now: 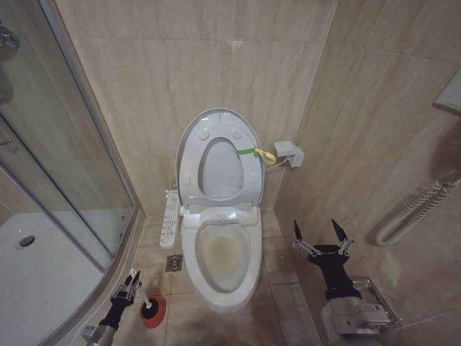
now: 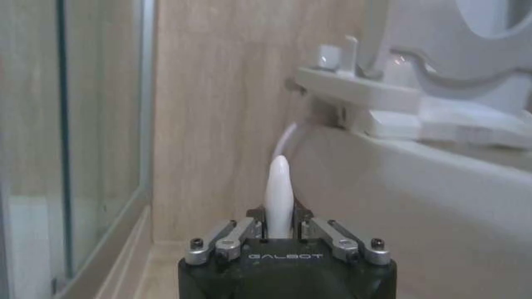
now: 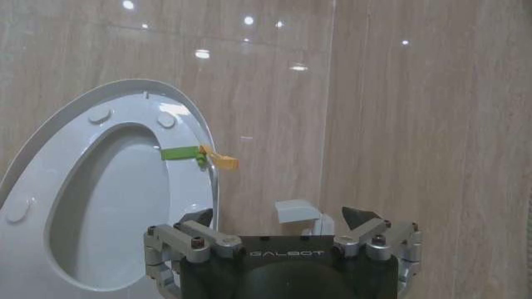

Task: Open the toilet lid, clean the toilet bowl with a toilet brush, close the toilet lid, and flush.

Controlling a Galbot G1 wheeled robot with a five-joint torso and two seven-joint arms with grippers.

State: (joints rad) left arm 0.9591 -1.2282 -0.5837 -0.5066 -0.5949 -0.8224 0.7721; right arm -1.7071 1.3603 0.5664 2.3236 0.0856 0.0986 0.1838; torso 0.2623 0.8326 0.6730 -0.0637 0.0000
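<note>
At the lower left of the head view, the left gripper [image 1: 127, 287] pinches the toilet brush [image 1: 148, 306] handle above its red holder [image 1: 153, 314]: the brush-returning step. Lower right, the right gripper [image 1: 322, 236] hangs spread, idle. Centre, the toilet bowl [image 1: 220, 254] lies stained, toilet lid [image 1: 218, 122] raised. Next, lowering and releasing the brush seems needed. Both wrists read "GALBOT".

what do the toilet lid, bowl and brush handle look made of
Toilet lid: glossy white plastic, likely; thin moulded shell with round bumpers. Toilet bowl: glazed white ceramic, apparently; thick smooth rim, yellowish stain inside. Toilet brush handle: smooth white plastic, probably; held in the left tool.
</note>
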